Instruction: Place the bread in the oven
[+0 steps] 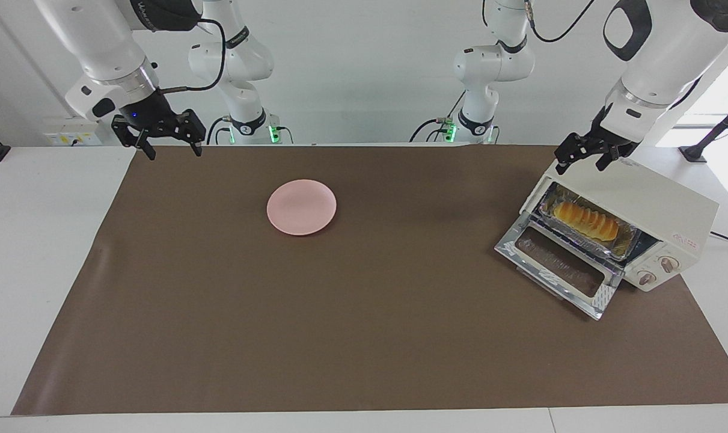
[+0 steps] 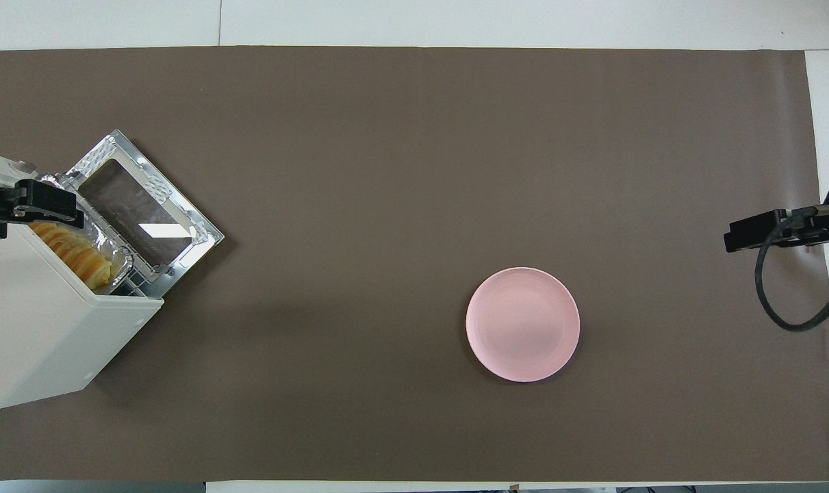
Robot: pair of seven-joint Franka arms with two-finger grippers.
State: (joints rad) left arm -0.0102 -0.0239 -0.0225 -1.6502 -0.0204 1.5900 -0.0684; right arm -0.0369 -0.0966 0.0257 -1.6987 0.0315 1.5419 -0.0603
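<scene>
The bread (image 1: 586,221) lies in a crinkled foil tray (image 1: 580,236) on the rack inside the cream-white oven (image 1: 640,198). The oven stands at the left arm's end of the table. Its glass door (image 1: 559,261) is dropped open and lies flat on the mat. My left gripper (image 1: 579,165) is open and empty, in the air over the oven. My right gripper (image 1: 175,153) is open and empty, and waits over the mat at the right arm's end. In the overhead view the bread (image 2: 75,255) shows in the oven (image 2: 37,322), partly under my left gripper (image 2: 31,204).
A round pink plate (image 1: 302,207) lies on the brown mat (image 1: 339,313), between the two arms' ends and nearer to the right arm; it holds nothing. In the overhead view the plate (image 2: 523,324) lies near my right gripper (image 2: 770,231).
</scene>
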